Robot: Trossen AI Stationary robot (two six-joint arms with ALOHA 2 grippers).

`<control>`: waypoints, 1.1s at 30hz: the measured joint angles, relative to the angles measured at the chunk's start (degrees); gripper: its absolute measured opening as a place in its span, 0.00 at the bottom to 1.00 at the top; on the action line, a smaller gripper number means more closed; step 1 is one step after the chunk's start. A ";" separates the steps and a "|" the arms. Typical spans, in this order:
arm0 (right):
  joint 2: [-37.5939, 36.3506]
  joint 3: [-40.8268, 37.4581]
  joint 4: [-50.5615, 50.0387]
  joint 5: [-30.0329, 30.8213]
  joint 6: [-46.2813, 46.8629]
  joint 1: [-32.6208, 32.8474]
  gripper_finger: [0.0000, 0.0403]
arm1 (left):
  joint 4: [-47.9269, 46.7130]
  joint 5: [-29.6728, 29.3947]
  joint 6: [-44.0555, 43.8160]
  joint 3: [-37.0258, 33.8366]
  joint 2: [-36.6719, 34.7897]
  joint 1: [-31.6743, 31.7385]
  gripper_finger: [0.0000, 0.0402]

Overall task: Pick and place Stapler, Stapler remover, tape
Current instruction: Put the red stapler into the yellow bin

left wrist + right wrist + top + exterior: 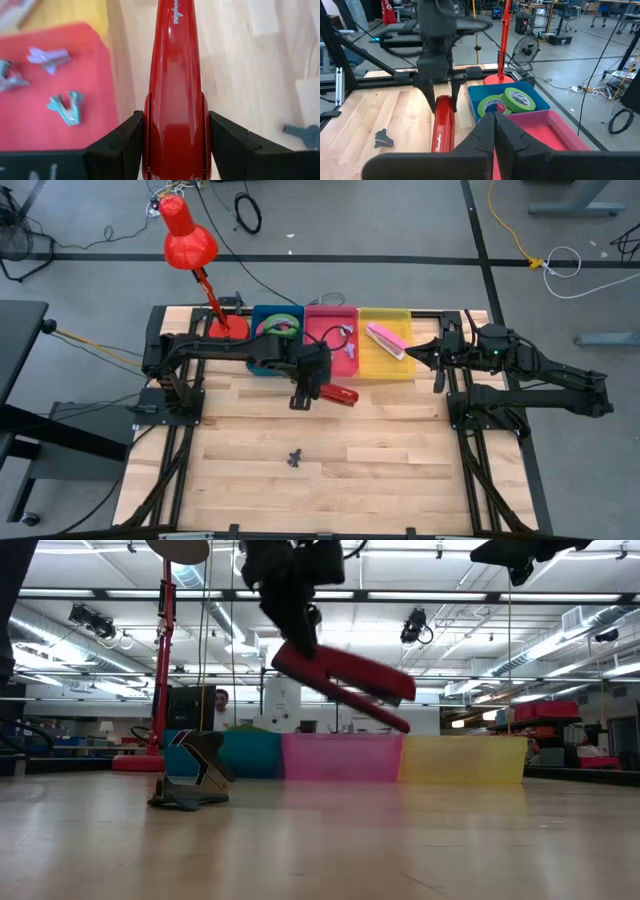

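While the right tool (494, 131) waits pressed together, the left tool (312, 387) pinches the red stapler (337, 393) above the table (400, 450).

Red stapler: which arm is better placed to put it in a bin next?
Left. The left gripper holds the red stapler off the table, beside the pink bin. The right gripper waits, shut, at the yellow bin.

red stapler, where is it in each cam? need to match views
High view: red stapler mid-table, held by the left pincer, just in front of the pink bin.
Low view: stapler in the air, upper centre, tilted.
Left wrist view: stapler fills the centre between the fingers.
Right wrist view: stapler lower centre-left.
Shared landmark: the pink bin.
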 joint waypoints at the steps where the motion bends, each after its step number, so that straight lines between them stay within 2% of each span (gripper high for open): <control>1: 0.00 -0.01 0.00 0.00 0.00 -0.01 0.02 | -0.48 -0.08 0.05 1.15 0.00 0.00 0.48; 15: 0.00 0.01 -0.02 -0.01 0.00 0.00 0.02 | -6.38 -0.52 2.16 15.48 -0.04 0.04 0.48; 33: 0.02 -0.01 1.43 0.00 0.00 0.00 0.02 | -6.26 -0.47 9.26 17.90 -0.11 0.71 0.48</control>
